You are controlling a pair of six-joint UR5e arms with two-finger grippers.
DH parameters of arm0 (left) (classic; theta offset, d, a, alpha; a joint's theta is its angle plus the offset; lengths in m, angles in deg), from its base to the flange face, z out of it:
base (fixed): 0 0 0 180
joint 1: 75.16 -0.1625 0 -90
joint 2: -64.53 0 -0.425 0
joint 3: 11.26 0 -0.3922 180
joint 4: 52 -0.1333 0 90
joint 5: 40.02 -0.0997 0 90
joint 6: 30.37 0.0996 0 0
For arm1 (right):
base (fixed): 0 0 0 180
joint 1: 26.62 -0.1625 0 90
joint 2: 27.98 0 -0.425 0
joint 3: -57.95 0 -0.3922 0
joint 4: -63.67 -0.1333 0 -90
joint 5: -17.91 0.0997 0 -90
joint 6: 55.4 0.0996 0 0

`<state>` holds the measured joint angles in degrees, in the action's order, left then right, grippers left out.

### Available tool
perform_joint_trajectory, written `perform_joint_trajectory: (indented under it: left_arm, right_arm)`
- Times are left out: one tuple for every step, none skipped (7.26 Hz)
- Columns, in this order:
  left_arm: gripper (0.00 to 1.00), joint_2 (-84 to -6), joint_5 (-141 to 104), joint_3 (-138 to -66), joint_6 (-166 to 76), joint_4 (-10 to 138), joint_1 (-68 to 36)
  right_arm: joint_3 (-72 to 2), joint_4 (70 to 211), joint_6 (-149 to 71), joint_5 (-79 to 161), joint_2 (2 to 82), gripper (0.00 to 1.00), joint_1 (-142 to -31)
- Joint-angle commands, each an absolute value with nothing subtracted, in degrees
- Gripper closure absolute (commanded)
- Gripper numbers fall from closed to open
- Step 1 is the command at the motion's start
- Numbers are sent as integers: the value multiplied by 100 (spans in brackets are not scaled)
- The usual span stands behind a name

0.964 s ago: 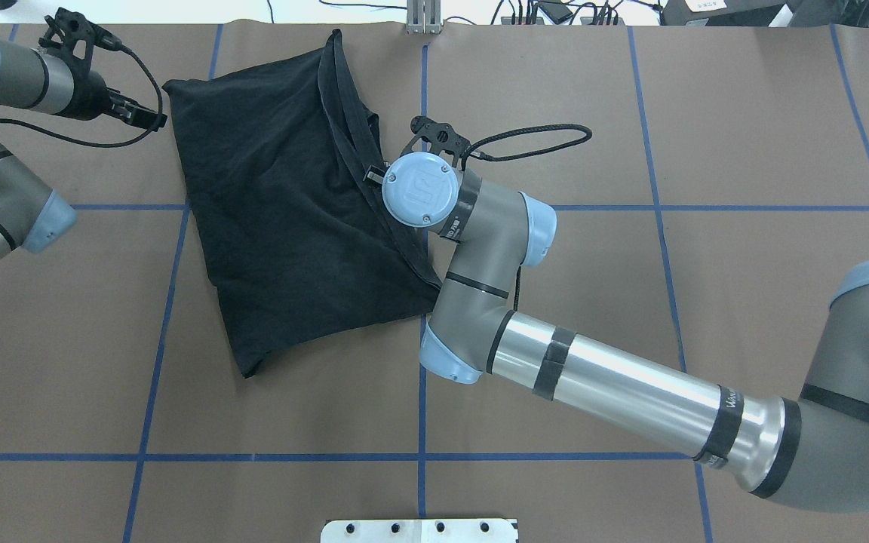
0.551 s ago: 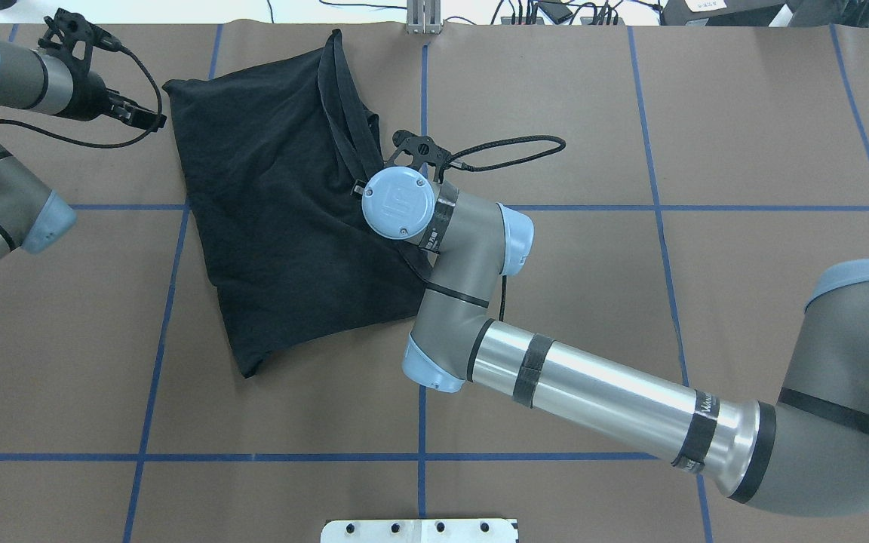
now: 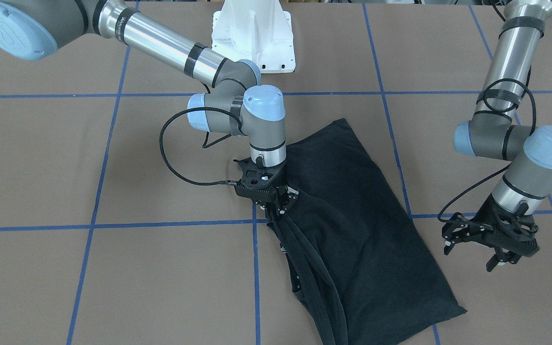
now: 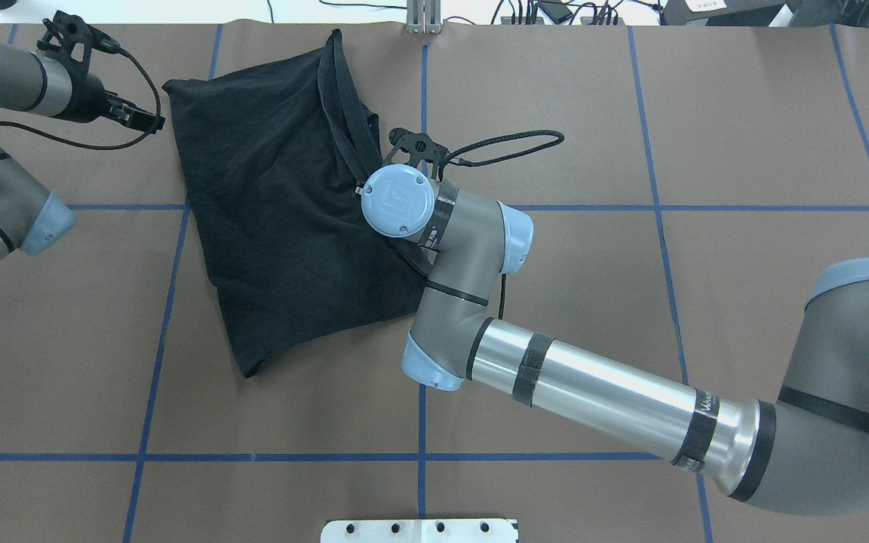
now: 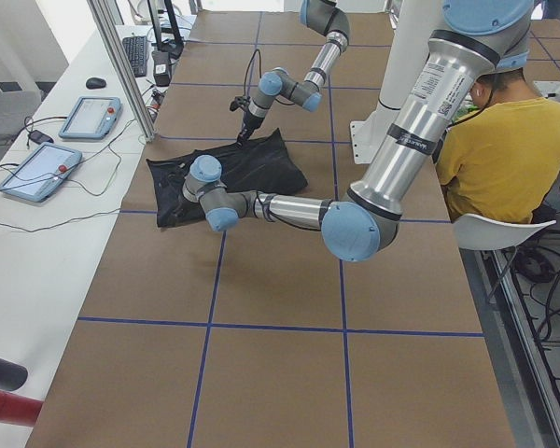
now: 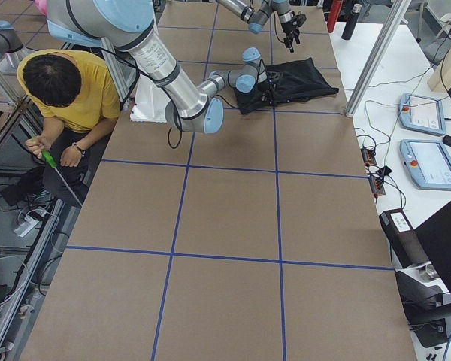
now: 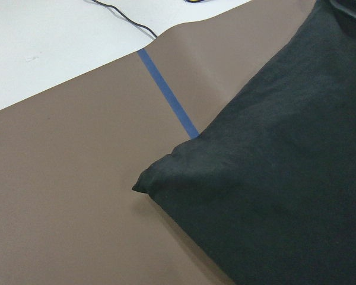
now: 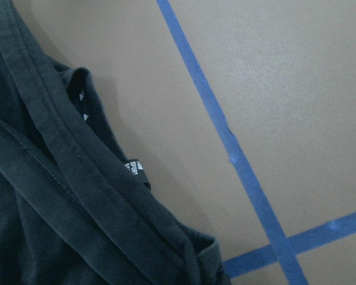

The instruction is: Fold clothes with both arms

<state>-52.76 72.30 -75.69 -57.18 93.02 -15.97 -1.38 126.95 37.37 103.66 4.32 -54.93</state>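
Mostly brown table (image 4: 744, 113), blue tape grid (image 4: 706, 207); right gripper (image 3: 280, 203) closing on T-shirt (image 3: 367, 225) hem; left gripper (image 3: 473, 249) splayed.

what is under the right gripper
The bunched hemmed edge of the black T-shirt lies under the right gripper, on the brown table. Whether it pinches the cloth is hidden by its own body.

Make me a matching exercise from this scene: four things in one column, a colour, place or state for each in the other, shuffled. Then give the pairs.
Things:
1. T-shirt
2. left end effector
3. right end effector
4. pedestal base

Descriptions:
A. white
B. open, hovering clear of the cloth
C. black, lying spread out
D. down at the cloth's bunched edge

Pairs: 1-C, 2-B, 3-D, 4-A
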Motion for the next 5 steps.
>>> perform_joint_trajectory:
  left_arm:
    - [0, -5272, 7230, -7569, -5727, 9302, -1601]
    - [0, -5281, 7230, -7569, -5727, 9302, -1601]
    - [0, -5272, 7230, -7569, -5727, 9302, -1601]
    - [0, -5281, 7230, -7569, -5735, 9302, -1601]
    - [0, -5281, 7230, -7569, -5736, 9302, -1601]
  right_arm:
    - [-181, 12695, 3662, 10413, 436, 100, -5536]
    - [-364, 12713, 3662, 10405, 497, 100, -5519]
    - [-966, 12765, 3671, 10387, 907, 100, -5492]
    - [-1738, 12774, 3679, 10326, 1546, 100, -5327]
    - [-2407, 12774, 3680, 10134, 2092, 100, -5108]
